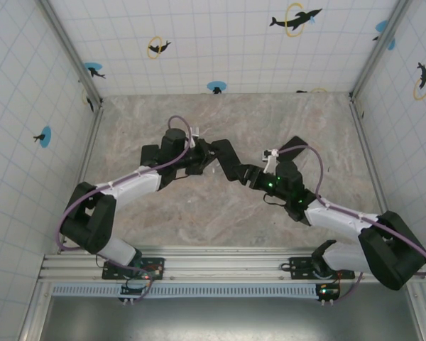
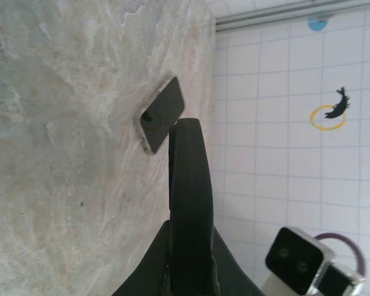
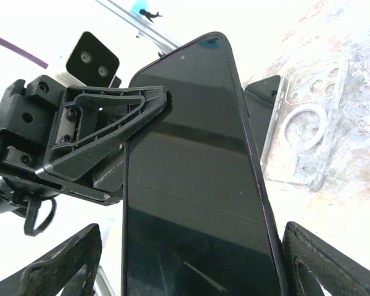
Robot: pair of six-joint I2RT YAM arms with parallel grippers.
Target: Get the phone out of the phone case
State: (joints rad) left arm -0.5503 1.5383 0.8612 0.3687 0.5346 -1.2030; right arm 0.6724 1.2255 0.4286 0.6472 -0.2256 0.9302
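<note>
Closest to your right wrist camera are the right gripper's (image 3: 191,229) two fingers (image 3: 71,265), spread wide at 7 and 5 o'clock with the phone (image 3: 191,160) rising between them. You can see a gap at the 7 o'clock pad, so they aren't pinching it. Your left gripper (image 3: 159,103) reaches in from 10 o'clock, clamped tight on the phone's long edge and holding it bare with the screen facing the lens. At 2 o'clock from the phone, the clear case (image 3: 308,123) lies flat on the marble table (image 1: 163,206), its camera cutouts and ring showing. A dark slab (image 3: 262,120) sits just beside the case at its 9 o'clock side; you can't tell what it is. From the top camera, both grippers meet near the table's centre.
</note>
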